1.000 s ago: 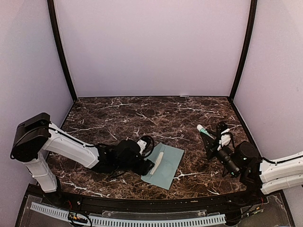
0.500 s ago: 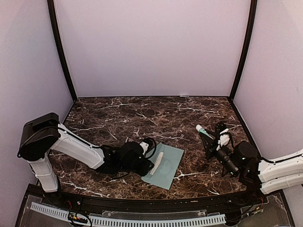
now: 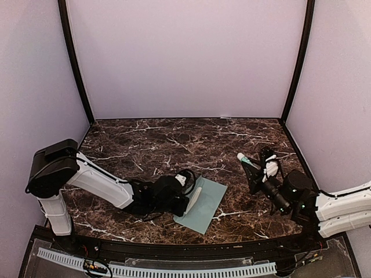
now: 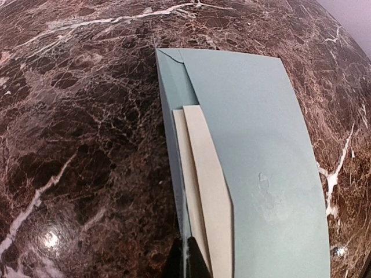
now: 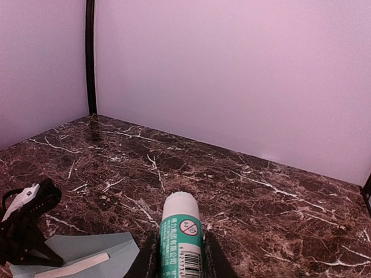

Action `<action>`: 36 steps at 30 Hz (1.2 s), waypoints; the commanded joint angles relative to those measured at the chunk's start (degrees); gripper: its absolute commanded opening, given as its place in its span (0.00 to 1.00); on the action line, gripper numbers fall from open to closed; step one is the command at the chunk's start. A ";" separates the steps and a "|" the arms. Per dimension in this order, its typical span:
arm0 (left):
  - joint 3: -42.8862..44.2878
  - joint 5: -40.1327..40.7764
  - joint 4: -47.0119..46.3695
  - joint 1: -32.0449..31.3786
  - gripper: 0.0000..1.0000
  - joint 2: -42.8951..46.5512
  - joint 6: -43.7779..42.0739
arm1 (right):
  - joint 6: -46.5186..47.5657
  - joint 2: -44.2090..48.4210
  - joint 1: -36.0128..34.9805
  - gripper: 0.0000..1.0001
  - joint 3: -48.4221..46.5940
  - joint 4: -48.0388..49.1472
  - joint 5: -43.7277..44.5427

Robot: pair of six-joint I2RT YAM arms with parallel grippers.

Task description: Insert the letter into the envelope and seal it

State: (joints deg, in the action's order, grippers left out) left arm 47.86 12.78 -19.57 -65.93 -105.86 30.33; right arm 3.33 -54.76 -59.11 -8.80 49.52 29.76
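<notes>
The pale teal envelope [image 3: 206, 207] lies flat on the marble table, near the front middle. A cream strip of the letter [image 4: 201, 174] shows between the envelope's [image 4: 255, 139] two layers along its left edge. My left gripper [image 4: 188, 262] sits low at that edge, jaws shut on the envelope's thin teal layer beside the letter [image 3: 193, 200]. In the top view the left gripper [image 3: 185, 202] lies at the envelope's left side. My right gripper [image 5: 181, 258] hovers above the table to the right, shut on a green-and-white glue stick [image 5: 180, 229], capped end forward.
The dark marble table [image 3: 185, 145] is walled by pale panels at the back and both sides, with black posts in the corners. The right arm [image 3: 290, 194] reaches in from the lower right. The glue stick [image 3: 246, 160] points toward the table's middle.
My left gripper has slid right to the envelope's edge and shut on it. The right gripper with the glue stick has drifted slightly left.
</notes>
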 commanded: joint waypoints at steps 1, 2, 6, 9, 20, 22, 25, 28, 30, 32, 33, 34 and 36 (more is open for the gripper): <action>0.51 3.95 2.28 -1.13 0.00 1.25 2.26 | -11.55 0.36 0.45 0.00 -9.80 -16.29 -0.84; 0.27 4.37 2.18 -1.48 0.00 1.35 2.49 | -15.59 0.23 0.43 0.00 -12.62 -22.26 -0.87; -0.77 4.94 1.44 -2.15 0.00 1.85 3.98 | -28.29 -1.34 0.46 0.00 -23.00 -41.87 -5.03; -2.34 4.92 -0.20 -2.34 0.00 2.93 5.68 | -33.98 -3.84 0.47 0.00 -29.90 -53.53 -12.17; -5.61 0.95 -5.32 -2.49 0.00 4.68 8.92 | -48.36 -24.07 -0.99 0.00 -47.92 -76.69 -31.62; -5.40 0.67 -5.57 -2.61 0.00 4.36 9.01 | -49.41 -27.62 -2.33 0.00 -51.27 -79.34 -31.15; -5.36 0.81 -5.46 -2.62 0.00 4.44 9.04 | -50.42 -32.32 -4.30 0.00 -55.89 -82.54 -30.59; -5.54 1.18 -5.40 -2.69 0.00 4.70 9.16 | -51.23 -35.87 -6.43 0.00 -58.49 -84.00 -30.07; -5.65 0.95 -5.69 -2.71 0.00 4.58 9.25 | -51.60 -37.97 -7.67 0.00 -60.23 -85.34 -29.32; -5.63 0.81 -5.80 -2.71 0.00 4.53 9.25 | -51.67 -40.03 -8.77 0.00 -62.10 -87.46 -27.39; -5.66 0.83 -5.75 -2.71 0.00 4.53 9.32 | -51.74 -40.91 -9.15 0.00 -62.69 -88.39 -26.81; -5.78 0.95 -5.75 -2.71 0.00 4.53 9.45 | -51.76 -41.60 -9.32 0.00 -63.02 -88.91 -26.76; -5.95 1.00 -5.84 -2.71 0.00 4.72 9.53 | -51.82 -42.87 -9.48 0.00 -62.99 -88.75 -27.10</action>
State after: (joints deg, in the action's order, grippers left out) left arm 43.00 13.93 -24.40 -68.18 -103.00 39.44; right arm -47.31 -95.66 -67.81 -70.13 -35.92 1.13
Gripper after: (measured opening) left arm 0.007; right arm 0.202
